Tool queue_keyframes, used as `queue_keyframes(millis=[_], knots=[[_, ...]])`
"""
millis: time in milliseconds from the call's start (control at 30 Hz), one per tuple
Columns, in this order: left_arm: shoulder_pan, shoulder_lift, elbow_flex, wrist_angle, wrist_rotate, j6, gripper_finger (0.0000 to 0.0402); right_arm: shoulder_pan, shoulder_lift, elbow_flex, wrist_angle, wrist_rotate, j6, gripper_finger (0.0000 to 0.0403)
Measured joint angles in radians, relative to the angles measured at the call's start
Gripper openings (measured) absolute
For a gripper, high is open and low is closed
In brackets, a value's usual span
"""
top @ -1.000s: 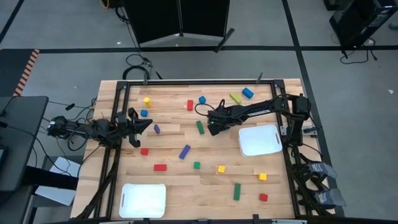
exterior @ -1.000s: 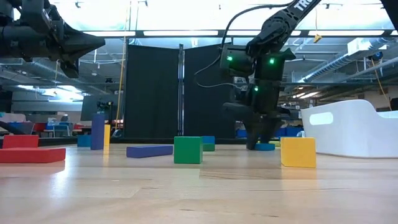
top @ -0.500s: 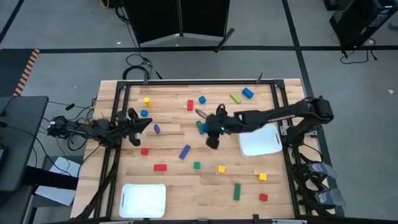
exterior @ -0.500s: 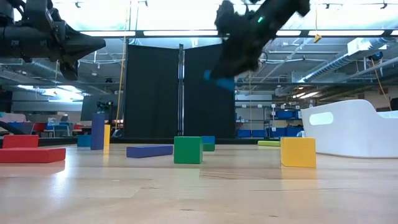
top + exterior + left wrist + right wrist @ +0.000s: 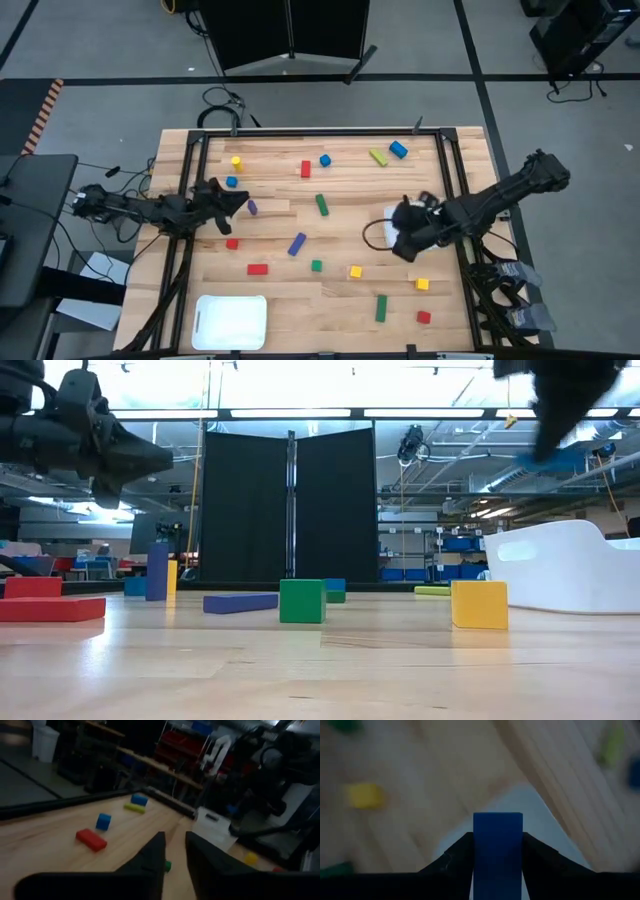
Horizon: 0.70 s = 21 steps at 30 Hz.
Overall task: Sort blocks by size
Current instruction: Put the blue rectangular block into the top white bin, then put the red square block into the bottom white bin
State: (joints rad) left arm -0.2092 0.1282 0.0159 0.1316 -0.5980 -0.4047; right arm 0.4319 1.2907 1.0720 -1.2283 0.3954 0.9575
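Wooden table: my right gripper clamps blue block; white tray beneath—lower first, release gently.

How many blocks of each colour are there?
Red blocks: 4
Yellow blocks: 3
Green blocks: 4, counting the lime bar
Blue blocks: 4, one held by the right gripper
Purple blocks: 2
Total: 17

right end effector hides most of white tray; table blurred.
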Motion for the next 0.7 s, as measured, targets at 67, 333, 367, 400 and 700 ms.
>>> queue_keyframes(millis=[67, 333, 367, 400, 700], knots=[[0.0, 0.049, 0.02, 0.001, 0.0, -0.005, 0.0115, 0.02, -0.012, -0.049, -0.022, 0.001, 0.099, 0.0139], [0.0, 0.287, 0.204, -0.119, 0.13, -0.002, 0.0198, 0.031, -0.02, -0.208, 0.039, -0.003, 0.236, 0.0221], [0.0, 0.321, 0.244, -0.184, 0.153, -0.017, 0.0204, 0.03, -0.02, -0.215, 0.043, -0.003, 0.238, 0.0243], [-0.001, 0.354, 0.283, -0.252, 0.18, -0.027, 0.0208, 0.03, -0.02, -0.219, 0.047, -0.003, 0.239, 0.0263], [-0.088, 0.685, 0.593, -0.919, 0.415, -0.104, 0.0214, 0.045, -0.02, -0.222, 0.108, 0.057, 0.168, 0.0363]])
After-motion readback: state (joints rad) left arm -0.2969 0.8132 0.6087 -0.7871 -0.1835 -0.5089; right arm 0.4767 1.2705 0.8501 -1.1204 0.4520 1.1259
